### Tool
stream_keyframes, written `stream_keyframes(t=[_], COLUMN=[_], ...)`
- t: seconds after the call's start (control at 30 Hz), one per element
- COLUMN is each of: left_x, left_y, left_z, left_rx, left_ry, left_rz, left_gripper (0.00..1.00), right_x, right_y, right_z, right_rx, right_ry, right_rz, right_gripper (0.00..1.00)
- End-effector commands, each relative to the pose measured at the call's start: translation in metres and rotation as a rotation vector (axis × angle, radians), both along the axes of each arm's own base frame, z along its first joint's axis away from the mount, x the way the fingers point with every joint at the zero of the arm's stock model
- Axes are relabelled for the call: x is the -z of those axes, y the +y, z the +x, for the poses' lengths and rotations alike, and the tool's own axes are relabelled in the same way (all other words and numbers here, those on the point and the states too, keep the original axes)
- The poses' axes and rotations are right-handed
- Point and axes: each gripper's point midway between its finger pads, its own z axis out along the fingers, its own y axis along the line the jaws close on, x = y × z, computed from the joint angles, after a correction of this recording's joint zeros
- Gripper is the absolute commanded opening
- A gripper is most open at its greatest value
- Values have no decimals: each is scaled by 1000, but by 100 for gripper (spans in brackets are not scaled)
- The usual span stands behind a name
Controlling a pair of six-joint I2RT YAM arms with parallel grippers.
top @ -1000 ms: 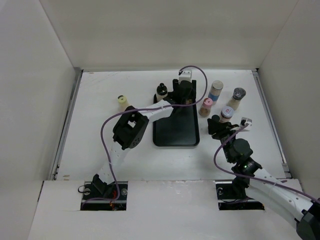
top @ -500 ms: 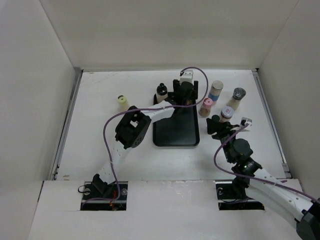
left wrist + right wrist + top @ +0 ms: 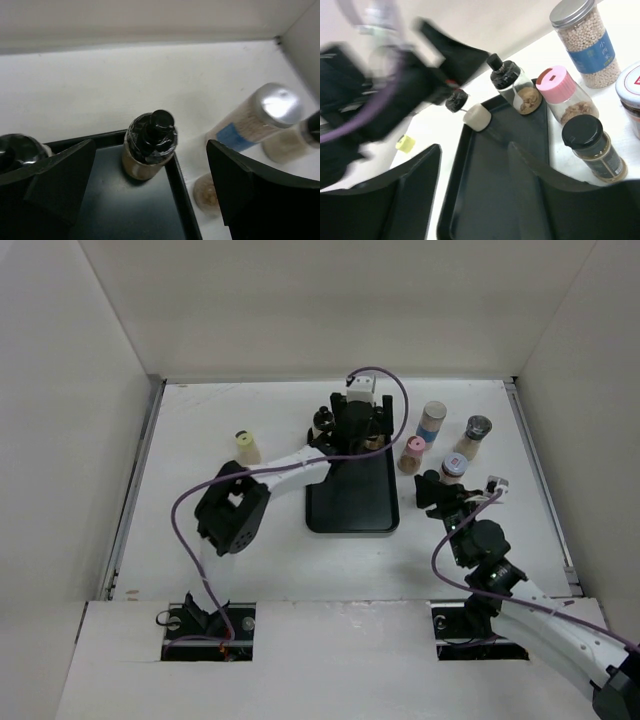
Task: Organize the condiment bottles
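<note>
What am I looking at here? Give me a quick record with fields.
tray: black tray, mid-table
on tray: black-capped bottle, upright in far right corner
left gripper: open, raised above that bottle, not touching
right gripper: open, empty, by tray's right side
right of tray: pink-capped bottle, blue-labelled bottle
left of tray: yellow-capped bottle

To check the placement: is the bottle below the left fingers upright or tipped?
Upright: the bottle stands on its base in a corner of the tray, black cap up, with the left fingers clear of it.
</note>
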Motion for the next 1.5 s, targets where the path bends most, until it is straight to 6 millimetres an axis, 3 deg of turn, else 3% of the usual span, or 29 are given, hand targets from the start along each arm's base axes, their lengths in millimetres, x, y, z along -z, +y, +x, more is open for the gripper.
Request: stream_keyframes(t=[0.0, 0.1, 0.17, 0.3, 0.43, 0.57, 0.67, 0.73, 0.8, 0.87, 0.97, 1.07, 1.47], left_x=[-149, -165, -156, -105, -40, 18, 40, 44, 46, 45, 47, 49, 60], left_y=[16, 35, 51, 118, 188, 241, 262, 275, 282, 275, 258, 252, 250], left_z=[-43, -85, -105, -132, -156, -179, -187, -186, -184, -186, -191, -193, -188], left_rx=[32, 58, 54, -60, -189, -295, -346, -372, -380, -340, -287, -286, -296], left_ry=[-226, -238, -230, -155, -59, 25, 37, 23, 8, 1, 8, 4, 22], left_rz=[-235, -267, -286, -323, -354, -394, -399, -404, -422, -448, -448, -425, -395], left_gripper=[95, 94, 92, 91, 92, 94, 96, 97, 98, 98, 100, 100, 100], right_x=[-12, -27, -35, -54, -68, -75, -74, -70, -58, -43, -22, -15, 19], right_y=[2, 6, 8, 16, -2, -31, -61, -74, -85, -84, -74, -67, -81], right_z=[-4, -7, -4, 9, 42, 80, 113, 132, 152, 173, 197, 215, 255], right_rx=[-20, -50, -54, -44, 84, 228, 329, 356, 350, 309, 245, 221, 247], right_ry=[-28, -37, -15, 60, 127, 200, 264, 308, 369, 426, 482, 483, 571], right_rz=[22, 32, 17, -36, -148, -298, -427, -462, -481, -487, -514, -543, -599], right_gripper=[54, 34, 27, 27, 44, 70, 89, 95, 100, 100, 100, 100, 100])
